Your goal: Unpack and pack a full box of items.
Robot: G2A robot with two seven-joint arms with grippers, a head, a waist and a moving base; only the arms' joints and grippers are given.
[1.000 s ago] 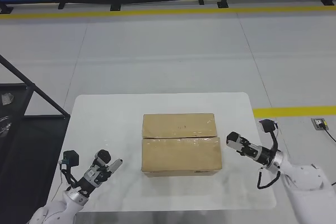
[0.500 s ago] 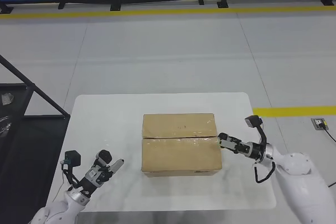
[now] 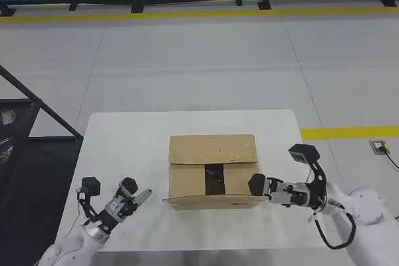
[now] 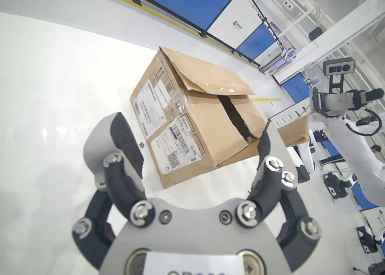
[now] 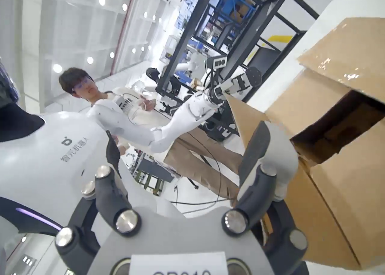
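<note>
A brown cardboard box stands in the middle of the white table. Its far flap lies flat, while the near flap is swung outward, leaving a dark gap in the top. My right gripper is at the box's near right corner, open, with one finger against the raised flap. My left gripper hovers low over the table to the left of the box. It is open with nothing between its fingers. The box's contents are hidden.
A black metal frame stands off the table's left side. Bare table surface lies left of the box and behind it. The right table edge is close to the right arm, and a floor socket sits beyond it.
My right gripper moved from right of the box to its near right corner, and the near flap swung open, baring a dark gap. The left gripper shifted slightly right.
</note>
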